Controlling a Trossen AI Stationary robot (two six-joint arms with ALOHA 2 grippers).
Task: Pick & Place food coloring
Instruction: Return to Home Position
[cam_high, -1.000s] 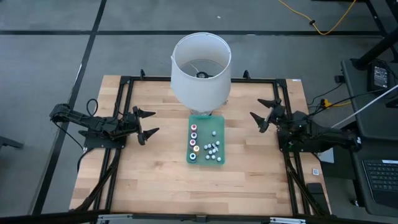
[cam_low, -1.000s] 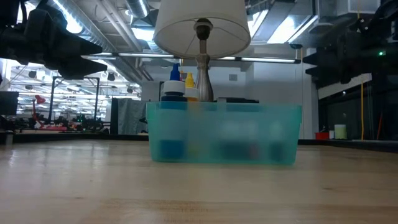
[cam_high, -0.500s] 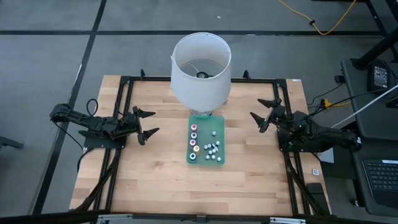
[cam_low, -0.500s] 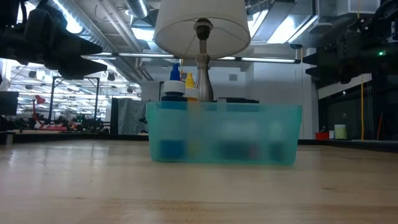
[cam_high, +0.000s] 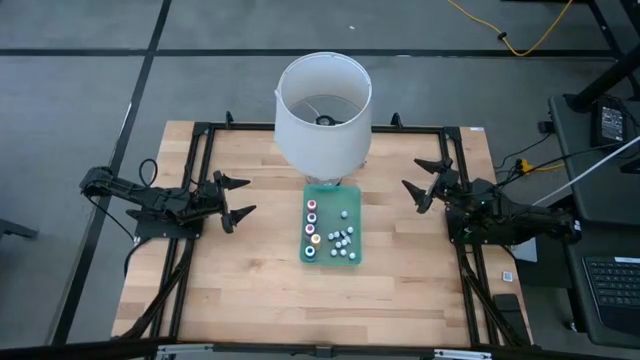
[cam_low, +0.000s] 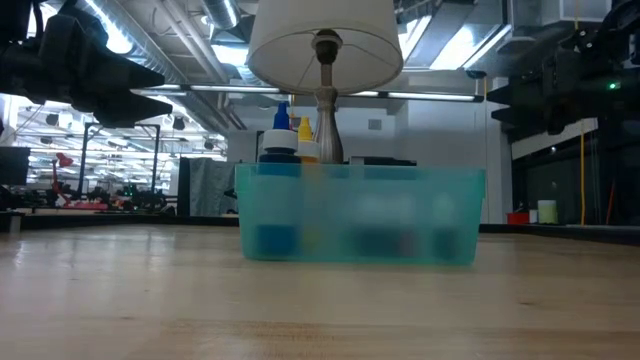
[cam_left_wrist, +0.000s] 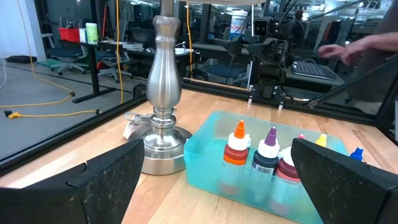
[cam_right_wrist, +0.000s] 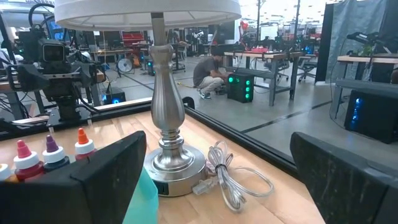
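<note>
The food coloring bottles (cam_high: 311, 226) stand upright in a row along the left side of a teal tray (cam_high: 350, 200) at the table's middle. In the left wrist view the bottles (cam_left_wrist: 268, 152) show orange, purple, pink, yellow and blue tips. Several small pale caps (cam_high: 343, 241) lie in the tray's right half. My left gripper (cam_high: 245, 196) hovers open to the left of the tray, pointing at it. My right gripper (cam_high: 412, 175) hovers open to the right of the tray. Both sets of fingers are spread wide in the wrist views (cam_left_wrist: 216, 155) (cam_right_wrist: 217, 143).
A lamp with a white shade (cam_high: 322, 108) and a metal base (cam_left_wrist: 160, 140) stands just behind the tray, its cable (cam_right_wrist: 227, 177) coiled beside the base. A black frame (cam_high: 200, 140) borders the table. A person's hand (cam_left_wrist: 360, 45) shows beyond the table. Bare wood lies near the front edge.
</note>
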